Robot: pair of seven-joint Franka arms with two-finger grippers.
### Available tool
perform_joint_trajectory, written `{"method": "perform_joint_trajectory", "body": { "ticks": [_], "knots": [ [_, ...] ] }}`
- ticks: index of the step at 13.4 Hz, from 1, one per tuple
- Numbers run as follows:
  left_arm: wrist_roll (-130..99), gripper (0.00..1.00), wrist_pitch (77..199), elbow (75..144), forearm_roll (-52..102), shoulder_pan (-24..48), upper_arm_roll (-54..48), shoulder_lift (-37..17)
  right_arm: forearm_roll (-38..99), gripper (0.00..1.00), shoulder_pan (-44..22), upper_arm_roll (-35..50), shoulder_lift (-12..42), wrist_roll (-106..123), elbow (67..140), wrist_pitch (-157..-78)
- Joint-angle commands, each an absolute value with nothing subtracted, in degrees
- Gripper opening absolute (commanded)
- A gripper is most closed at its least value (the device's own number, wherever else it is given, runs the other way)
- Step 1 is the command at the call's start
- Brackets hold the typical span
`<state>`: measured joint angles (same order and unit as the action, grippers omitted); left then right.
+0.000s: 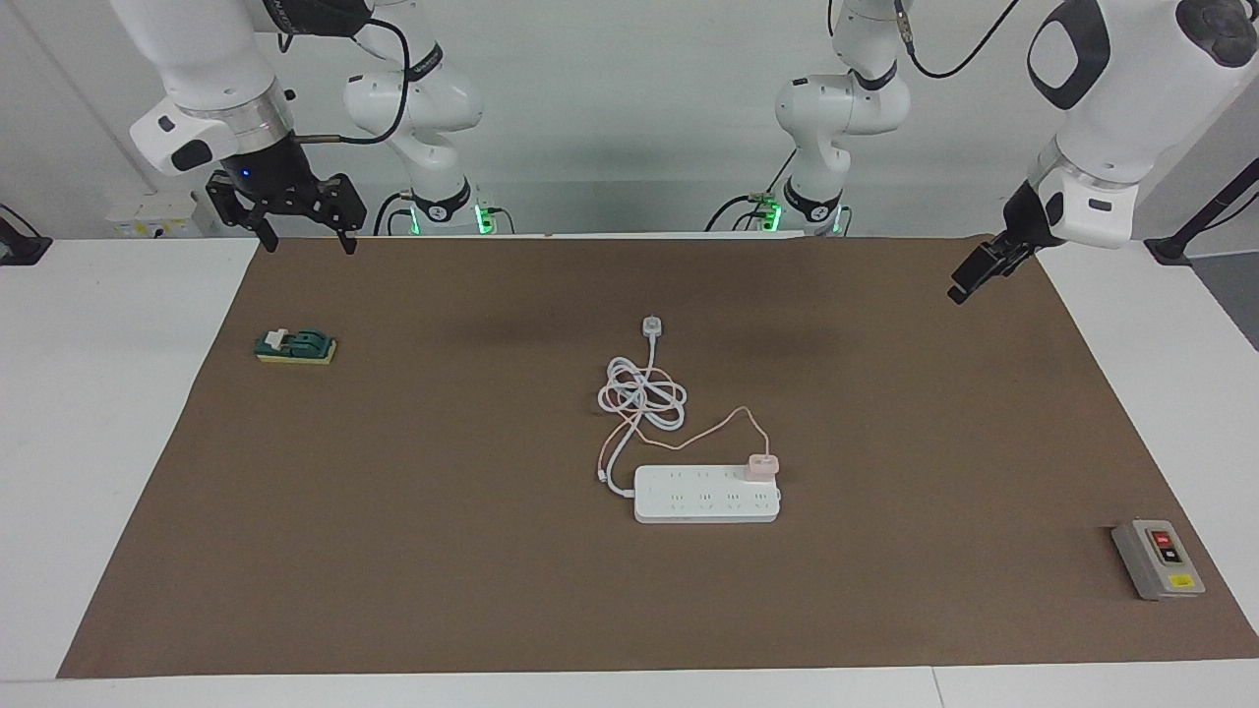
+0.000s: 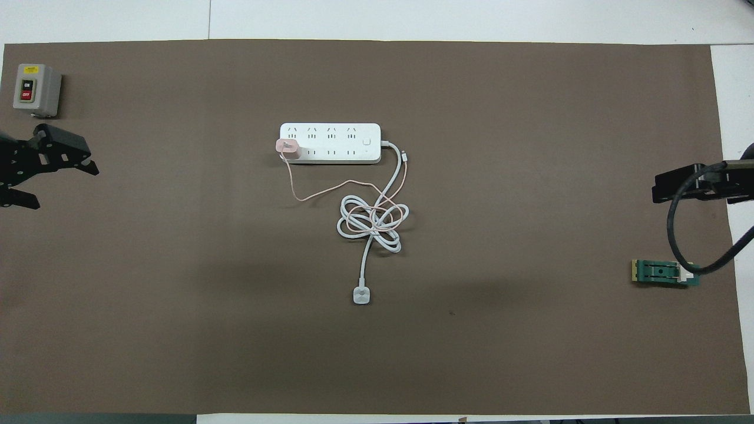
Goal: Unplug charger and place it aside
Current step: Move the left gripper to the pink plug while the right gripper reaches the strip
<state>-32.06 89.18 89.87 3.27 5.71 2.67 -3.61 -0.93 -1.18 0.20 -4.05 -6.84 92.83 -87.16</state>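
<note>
Reading ON and OFF, switch box sits apart from plugged charger.

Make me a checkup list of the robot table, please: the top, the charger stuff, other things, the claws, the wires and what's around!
Surface: brown mat on a white table.
Job's things: pink charger plugged into the white power strip, at its left-arm end.
Clutter: grey on/off switch box; green knife switch.
Grippers: left gripper and right gripper wait over the mat's ends; right open.
Cables: pink cable tangled with the coiled white cord.
Surroundings: white wall.
</note>
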Motion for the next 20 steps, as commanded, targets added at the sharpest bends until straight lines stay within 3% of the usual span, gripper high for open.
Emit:
{"method": "perform_joint_trajectory", "body": {
  "ticks": [1,6,9,14,18,20],
  "knots": [
    [-43.8,1.00,89.3,85.8,3.8,9.3,3.1,-8.9,5.1,1.00,-1.3,0.7,-2.8,-16.7,93.7,-88.8],
    [-74.3,1.00,96.7,77.0,7.3,13.9,3.1,-20.5,13.1,1.00,-2.3,0.7,0.5,-32.2,97.1,-94.2],
    [-89.8,1.00,106.8,77.0,7.1,17.3,3.2,-25.5,17.0,1.00,-7.0,0.7,5.3,-49.7,96.9,-97.6],
    [-102.9,1.00,108.3,75.8,5.5,22.8,3.8,-32.2,27.5,1.00,-14.4,0.7,14.7,-71.5,96.3,-112.6],
    [-106.3,1.00,108.4,75.8,2.7,24.1,3.8,-33.9,34.9,1.00,-18.3,0.7,28.4,-82.8,85.4,-117.3],
    [-106.6,1.00,108.5,75.7,2.6,25.0,3.8,-35.2,41.9,1.00,-19.9,0.7,33.3,-84.4,84.3,-123.5]
  ]
}}
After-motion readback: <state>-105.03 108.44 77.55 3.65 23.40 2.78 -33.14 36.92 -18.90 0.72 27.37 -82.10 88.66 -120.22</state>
